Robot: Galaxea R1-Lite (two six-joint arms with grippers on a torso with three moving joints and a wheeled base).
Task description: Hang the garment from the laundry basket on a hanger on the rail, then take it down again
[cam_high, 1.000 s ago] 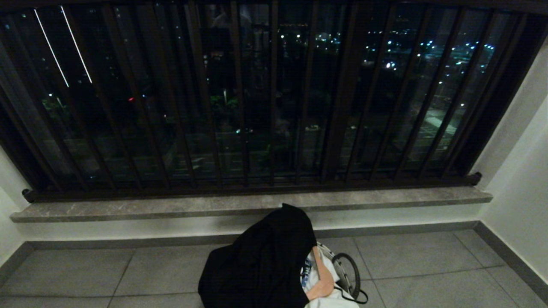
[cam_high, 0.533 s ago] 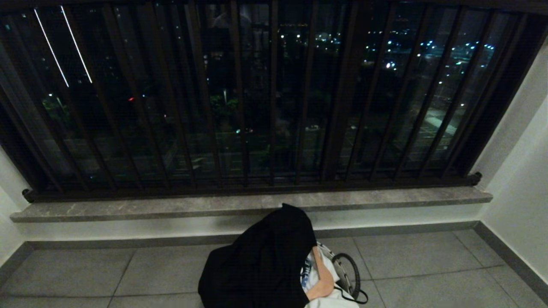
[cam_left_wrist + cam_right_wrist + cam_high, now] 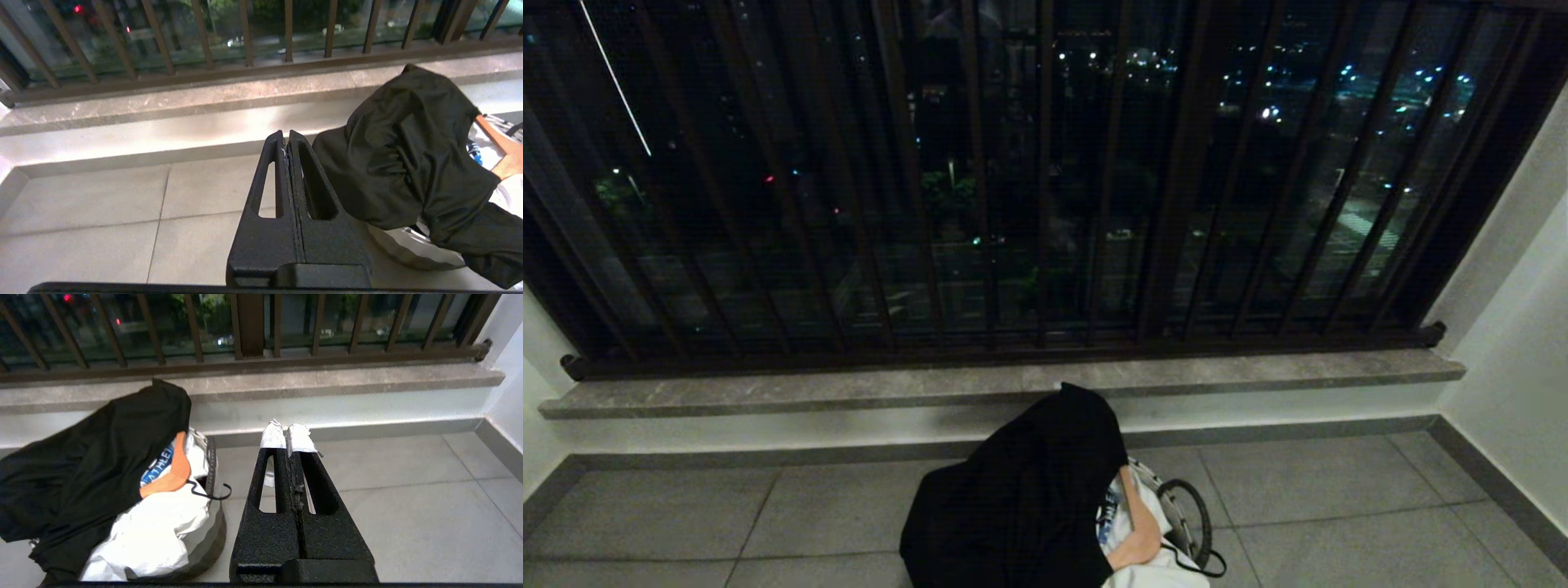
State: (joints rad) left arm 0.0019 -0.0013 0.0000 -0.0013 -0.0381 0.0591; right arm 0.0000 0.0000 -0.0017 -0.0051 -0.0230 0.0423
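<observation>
A large black crumpled garment [image 3: 1021, 498] drapes over the small round laundry basket with a pale ribbed rim [image 3: 214, 535], hiding most of its rim and contents; the head view's lower edge cuts both off. Beneath it, a white printed garment [image 3: 155, 535] and an orange piece [image 3: 171, 477] show only partly, the blue lettering partly readable. The dark brown window-guard bars [image 3: 1045, 163] run past the top edge.

The laundry basket [image 3: 1186, 523] stands on the floor [image 3: 1339, 506], near its front edge and before the window ledge [image 3: 768, 394]. A garment [image 3: 1021, 498] lies draped over the basket's left side, spilling onto the floor. Window-guard bars [image 3: 980, 204] stand upon the ledge behind.
</observation>
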